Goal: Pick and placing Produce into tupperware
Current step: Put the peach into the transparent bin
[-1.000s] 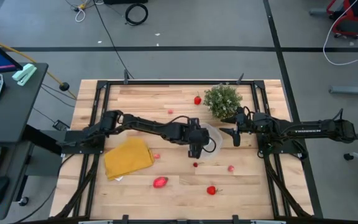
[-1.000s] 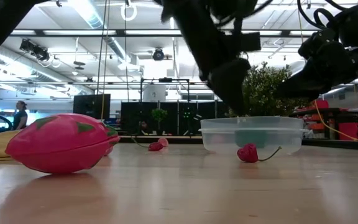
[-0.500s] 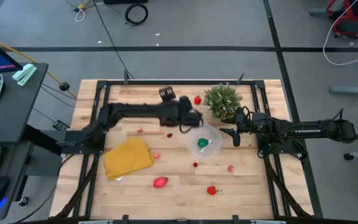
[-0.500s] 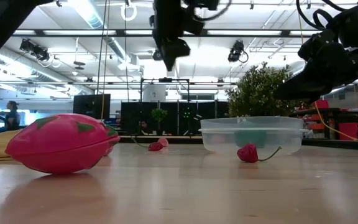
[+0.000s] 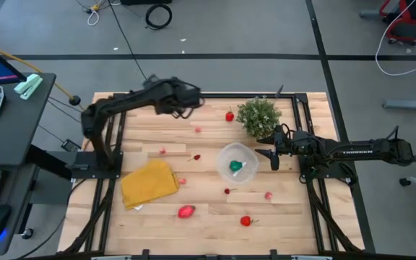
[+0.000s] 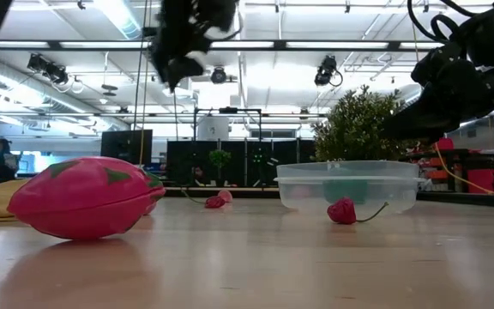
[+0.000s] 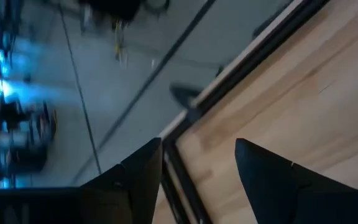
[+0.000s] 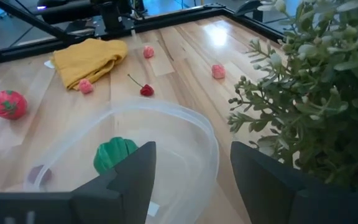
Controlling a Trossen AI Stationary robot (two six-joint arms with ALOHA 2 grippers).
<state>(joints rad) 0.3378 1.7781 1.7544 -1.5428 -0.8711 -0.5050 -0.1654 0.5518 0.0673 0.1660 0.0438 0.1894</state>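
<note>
The tupperware [image 5: 237, 162] is a round clear bowl standing on the table's middle; it also shows in the low view [image 6: 347, 184] and the right wrist view [image 8: 166, 124]. A green piece [image 5: 235, 166] lies inside it [image 8: 115, 154]. Small red and pink pieces lie scattered on the wood, among them a strawberry [image 5: 230, 115] at the far side, a large pink-red piece [image 5: 186, 211] and a strawberry [image 5: 245, 221] near the front. My left gripper [image 5: 191, 97] is open and empty, high above the table's far edge [image 7: 199, 144]. My right gripper [image 5: 274, 154] is open and empty just right of the tupperware [image 8: 192, 149].
A bushy potted plant [image 5: 258, 115] stands just beyond the tupperware, close to my right gripper. A yellow folded cloth [image 5: 149, 182] lies at the left front. A black frame [image 5: 208, 94] runs around the table. A red cherry-like piece [image 6: 343, 210] lies in front of the tupperware.
My left gripper has risen from over the tupperware and swung toward the table's far left edge, well above the table. The green piece, hidden under the gripper a second ago, now shows lying in the tupperware. My right arm has kept still.
</note>
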